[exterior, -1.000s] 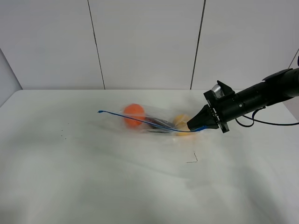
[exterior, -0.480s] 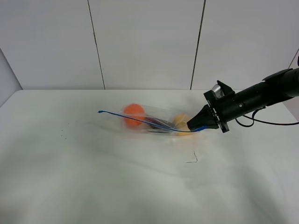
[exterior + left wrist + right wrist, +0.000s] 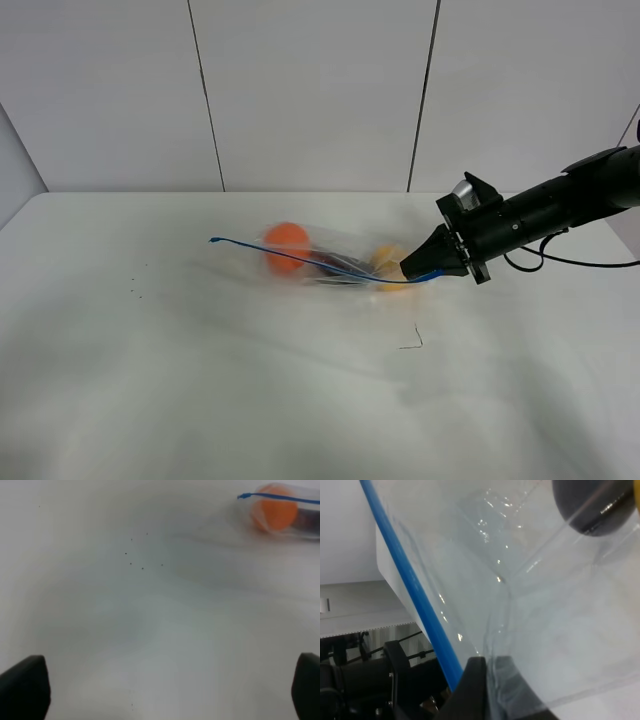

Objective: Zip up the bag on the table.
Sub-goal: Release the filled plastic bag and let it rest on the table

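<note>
The clear bag lies on the white table, with an orange item, a dark purple item and a yellow item inside. Its blue zip strip runs from the left end to my right gripper, which is shut on the strip's right end. The right wrist view shows the strip and film held at a finger. My left gripper is open over bare table, well short of the bag's left end.
A small dark scrap lies on the table in front of the bag. Tiny black specks dot the left side. A black cable trails behind the right arm. A panelled wall stands behind the table.
</note>
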`<state>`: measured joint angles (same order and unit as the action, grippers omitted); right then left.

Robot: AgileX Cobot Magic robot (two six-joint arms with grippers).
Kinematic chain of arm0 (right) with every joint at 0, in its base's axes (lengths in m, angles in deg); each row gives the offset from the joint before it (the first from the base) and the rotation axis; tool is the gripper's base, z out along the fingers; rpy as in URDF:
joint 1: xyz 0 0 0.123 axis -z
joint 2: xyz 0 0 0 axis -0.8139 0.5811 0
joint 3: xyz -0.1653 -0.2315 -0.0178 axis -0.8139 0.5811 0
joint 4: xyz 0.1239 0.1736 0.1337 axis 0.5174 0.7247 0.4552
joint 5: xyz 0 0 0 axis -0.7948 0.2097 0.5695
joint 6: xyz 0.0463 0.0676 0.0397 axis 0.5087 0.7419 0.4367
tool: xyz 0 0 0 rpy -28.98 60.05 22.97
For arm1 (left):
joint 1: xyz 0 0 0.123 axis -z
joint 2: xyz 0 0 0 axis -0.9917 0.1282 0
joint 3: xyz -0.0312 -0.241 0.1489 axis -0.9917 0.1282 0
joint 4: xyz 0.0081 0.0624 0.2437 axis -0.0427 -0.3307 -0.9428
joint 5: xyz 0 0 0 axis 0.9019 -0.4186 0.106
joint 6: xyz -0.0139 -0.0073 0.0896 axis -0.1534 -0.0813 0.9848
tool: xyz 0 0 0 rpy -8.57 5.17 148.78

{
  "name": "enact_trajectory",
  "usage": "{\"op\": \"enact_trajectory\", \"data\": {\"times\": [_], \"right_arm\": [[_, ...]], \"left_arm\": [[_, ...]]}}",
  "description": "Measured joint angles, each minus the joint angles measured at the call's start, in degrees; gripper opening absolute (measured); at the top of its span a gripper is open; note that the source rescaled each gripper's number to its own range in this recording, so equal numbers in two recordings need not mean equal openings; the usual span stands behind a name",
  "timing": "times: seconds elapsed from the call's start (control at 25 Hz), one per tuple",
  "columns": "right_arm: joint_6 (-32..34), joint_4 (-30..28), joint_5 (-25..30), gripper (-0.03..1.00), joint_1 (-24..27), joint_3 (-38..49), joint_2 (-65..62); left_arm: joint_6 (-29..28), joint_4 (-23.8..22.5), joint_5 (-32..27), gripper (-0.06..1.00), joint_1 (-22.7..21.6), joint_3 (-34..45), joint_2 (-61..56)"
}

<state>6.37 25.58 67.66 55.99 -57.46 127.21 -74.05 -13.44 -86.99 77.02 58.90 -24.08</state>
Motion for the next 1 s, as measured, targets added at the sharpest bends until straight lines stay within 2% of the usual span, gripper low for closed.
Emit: {"op": "enact_trajectory", "data": {"times": [1.0], "right_arm": [[-0.8,0.4,0.0,0.00,0.0,0.0,0.0]], "left_arm": [[-3.2,-2.5,-0.6,1.00,0.0,2.0,0.0]]}}
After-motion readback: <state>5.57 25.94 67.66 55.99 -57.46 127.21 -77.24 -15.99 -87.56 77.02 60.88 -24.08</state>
